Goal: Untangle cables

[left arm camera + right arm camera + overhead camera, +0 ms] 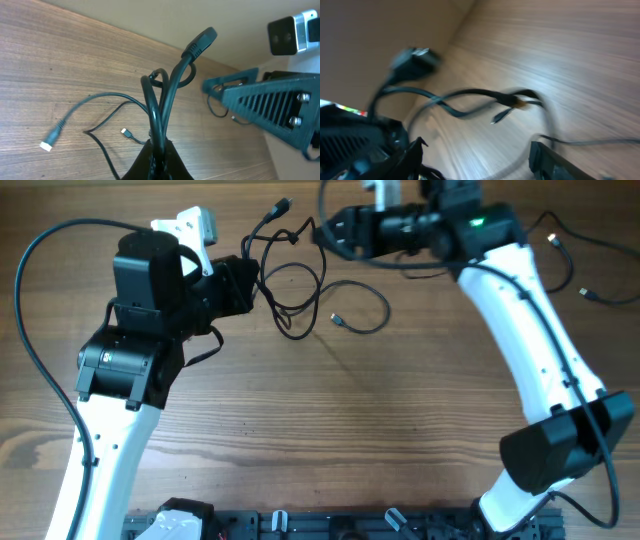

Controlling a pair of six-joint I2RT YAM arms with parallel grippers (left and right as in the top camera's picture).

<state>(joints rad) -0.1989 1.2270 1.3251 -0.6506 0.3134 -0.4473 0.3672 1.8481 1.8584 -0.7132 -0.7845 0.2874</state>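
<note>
Toward the far middle of the table (pixel 330 430), pinches a bunch of the cables (pixel 160 115) tight in the closed left tool (pixel 159 150), leaves their loose loops hanging in the air, and holds the right tool (pixel 325 230) with jaws spread wide beside the same tangle.

A wooden table (pixel 350 410) carries tangled black cables (pixel 352 282) near its far edge, another cord (pixel 590 295) well apart
</note>
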